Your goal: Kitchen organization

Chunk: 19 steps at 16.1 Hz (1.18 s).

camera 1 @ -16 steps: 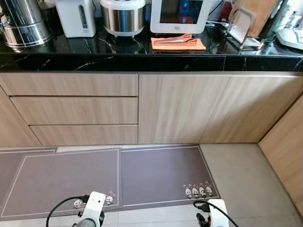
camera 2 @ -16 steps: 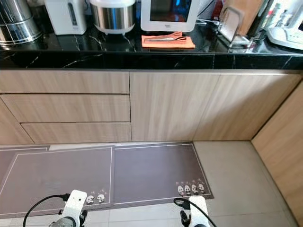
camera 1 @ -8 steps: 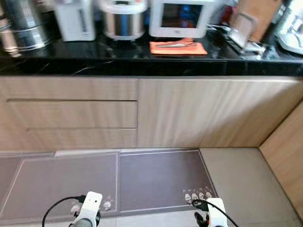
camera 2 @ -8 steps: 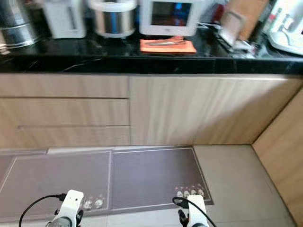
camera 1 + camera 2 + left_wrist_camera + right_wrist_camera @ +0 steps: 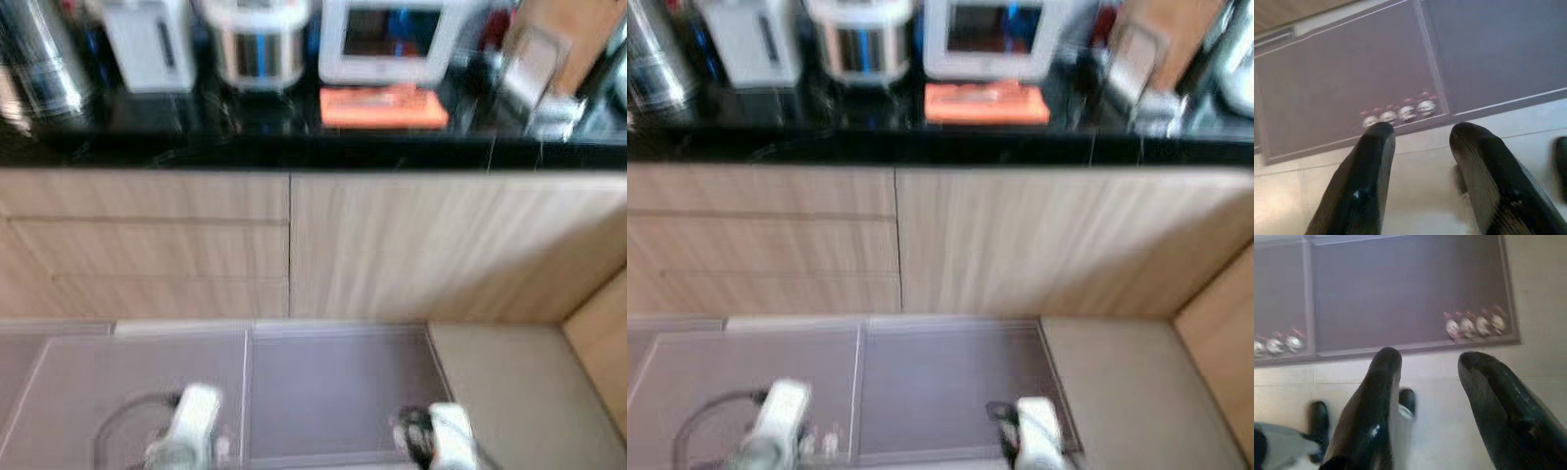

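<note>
The robot is facing the black counter (image 5: pixel 294 147), where an orange cloth (image 5: pixel 382 106) is lying before a white appliance (image 5: pixel 392 39). Both the left gripper (image 5: pixel 1418 134) and right gripper (image 5: pixel 1427 362) are hanging spread and empty over the floor mat (image 5: pixel 333 392); progress on organizing is unclear

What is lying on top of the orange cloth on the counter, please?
On the orange cloth, in front of the white appliance, lies something pale and long, perhaps utensils, but the picture is too blurred to tell. The counter under the cloth is covered.
</note>
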Available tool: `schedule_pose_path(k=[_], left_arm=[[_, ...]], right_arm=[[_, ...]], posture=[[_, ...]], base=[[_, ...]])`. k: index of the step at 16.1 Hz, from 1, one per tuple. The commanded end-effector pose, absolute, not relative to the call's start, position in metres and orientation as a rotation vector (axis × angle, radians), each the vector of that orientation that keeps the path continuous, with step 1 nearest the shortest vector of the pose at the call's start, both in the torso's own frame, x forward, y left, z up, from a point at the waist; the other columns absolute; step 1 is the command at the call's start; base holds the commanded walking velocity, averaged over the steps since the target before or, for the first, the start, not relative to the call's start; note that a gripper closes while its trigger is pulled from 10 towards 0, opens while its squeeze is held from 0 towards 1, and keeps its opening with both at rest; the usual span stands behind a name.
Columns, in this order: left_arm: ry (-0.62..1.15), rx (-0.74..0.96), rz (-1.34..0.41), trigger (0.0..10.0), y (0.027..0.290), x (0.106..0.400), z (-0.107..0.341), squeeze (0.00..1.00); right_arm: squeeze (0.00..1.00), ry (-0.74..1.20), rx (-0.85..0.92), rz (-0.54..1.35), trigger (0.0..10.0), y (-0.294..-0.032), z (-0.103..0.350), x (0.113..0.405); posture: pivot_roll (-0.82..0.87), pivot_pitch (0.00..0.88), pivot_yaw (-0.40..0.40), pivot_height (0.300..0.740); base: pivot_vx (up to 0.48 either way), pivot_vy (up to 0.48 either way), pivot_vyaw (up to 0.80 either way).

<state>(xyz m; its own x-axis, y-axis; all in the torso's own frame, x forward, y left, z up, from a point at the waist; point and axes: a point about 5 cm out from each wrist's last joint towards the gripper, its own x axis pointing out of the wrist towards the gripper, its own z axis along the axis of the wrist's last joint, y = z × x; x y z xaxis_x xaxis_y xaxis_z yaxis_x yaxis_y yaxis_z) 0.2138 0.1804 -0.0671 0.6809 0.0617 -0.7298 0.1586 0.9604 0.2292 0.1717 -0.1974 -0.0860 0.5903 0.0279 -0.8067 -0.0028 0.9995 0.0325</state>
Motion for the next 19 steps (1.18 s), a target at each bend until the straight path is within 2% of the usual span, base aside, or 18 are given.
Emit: schedule_pose_path(k=[1, 19], left_arm=[[0.849, 0.308, -0.050, 10.0, 0.1878, 0.2076, -0.0700, 0.00], [0.882, 0.299, -0.079, 10.0, 0.1842, 0.2013, -0.0744, 0.00]], right_arm=[[0.00, 0.933, 0.029, 0.028, 10.0, -0.1932, -0.0852, 0.1749], [0.00, 0.951, -0.013, 0.046, 10.0, -0.1947, -0.0856, 0.1743]], posture=[[-0.05, 0.000, -0.060, 0.740], [-0.05, 0.000, -0.061, 0.740]], base=[[0.000, 0.000, 0.00], [0.000, 0.000, 0.00]])
